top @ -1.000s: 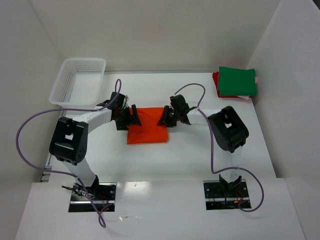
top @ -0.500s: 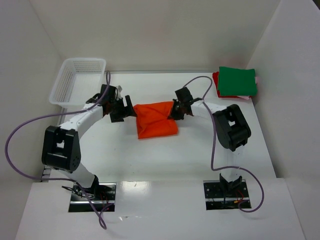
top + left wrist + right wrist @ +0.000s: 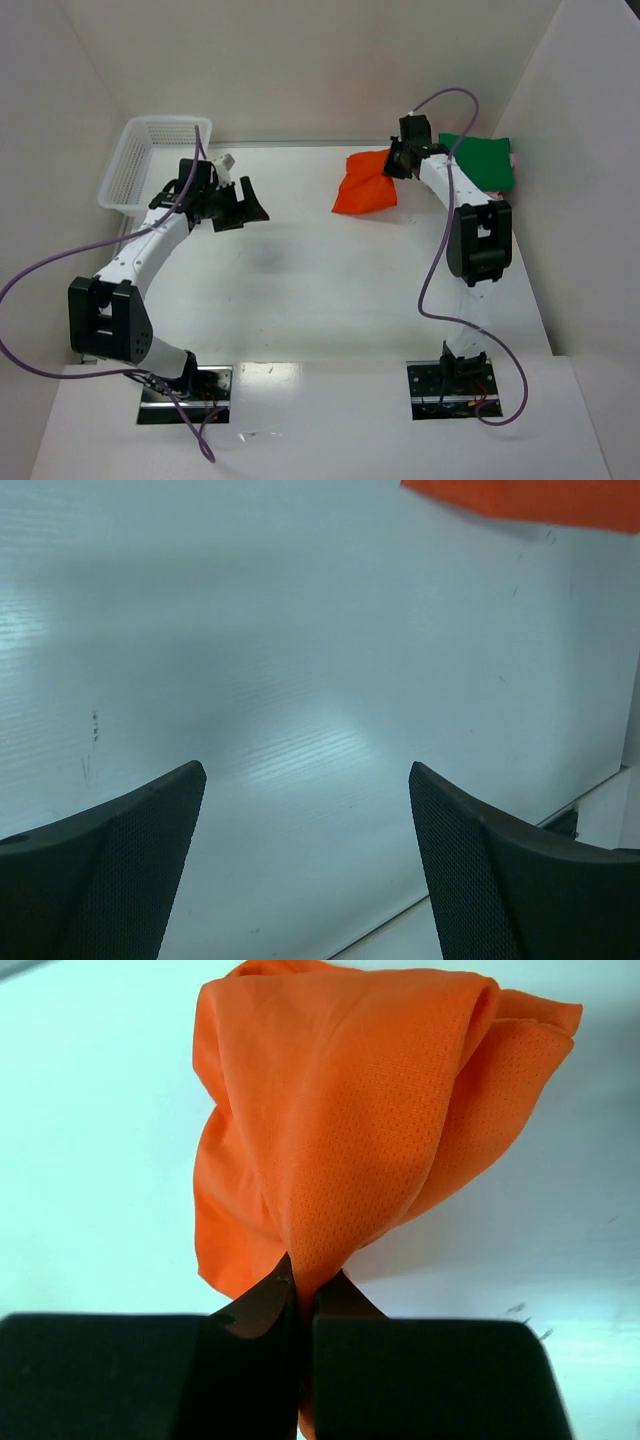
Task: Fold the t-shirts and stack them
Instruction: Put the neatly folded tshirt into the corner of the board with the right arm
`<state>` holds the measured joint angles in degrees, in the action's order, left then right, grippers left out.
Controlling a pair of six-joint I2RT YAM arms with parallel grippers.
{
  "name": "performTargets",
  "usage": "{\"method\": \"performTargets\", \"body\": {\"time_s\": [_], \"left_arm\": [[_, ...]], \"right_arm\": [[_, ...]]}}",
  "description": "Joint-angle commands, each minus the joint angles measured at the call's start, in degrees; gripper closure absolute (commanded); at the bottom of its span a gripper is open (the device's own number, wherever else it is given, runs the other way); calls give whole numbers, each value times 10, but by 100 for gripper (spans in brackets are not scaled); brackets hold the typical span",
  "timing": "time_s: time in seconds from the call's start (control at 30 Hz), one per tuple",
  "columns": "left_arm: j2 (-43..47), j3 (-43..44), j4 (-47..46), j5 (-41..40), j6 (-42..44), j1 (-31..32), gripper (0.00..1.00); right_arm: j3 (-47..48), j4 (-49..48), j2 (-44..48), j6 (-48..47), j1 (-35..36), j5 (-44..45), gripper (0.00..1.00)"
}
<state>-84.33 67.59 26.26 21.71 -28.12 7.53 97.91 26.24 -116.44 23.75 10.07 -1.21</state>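
The orange t-shirt hangs bunched from my right gripper, which is shut on a pinch of its cloth at the back right of the table. Just right of it lies the stack of folded t-shirts with the green one on top, partly hidden behind the right arm. My left gripper is open over bare table at the back left, with nothing between its fingers. A corner of the orange t-shirt shows at the top of the left wrist view.
A white mesh basket stands at the back left corner, close to the left arm's wrist. White walls close the table on three sides. Purple cables loop from both arms.
My right gripper has pinched the orange t-shirt and carried it from the table's middle to the back right, beside the green stack. My left gripper let go and drew back to the left.
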Motion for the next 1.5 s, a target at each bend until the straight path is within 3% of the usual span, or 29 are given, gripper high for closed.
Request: {"method": "performTargets", "body": {"time_s": [0.0,0.43,0.7,0.93,1.47], "left_arm": [[17,-14,9,27,25,-6,10],[-5,-13,25,39,25,-11,10],[-15,-13,35,44,25,-11,10],[-15,-13,35,44,13,-11,10],[-37,-3,41,54,3,-11,10]], "right_arm": [[87,63,-51,-49,-20,51,100],[351,153,-179,-95,-108,50,100],[489,197,-207,-103,-139,45,100],[497,202,-207,-116,-171,106,100],[466,197,-168,-116,-255,113,100]]}}
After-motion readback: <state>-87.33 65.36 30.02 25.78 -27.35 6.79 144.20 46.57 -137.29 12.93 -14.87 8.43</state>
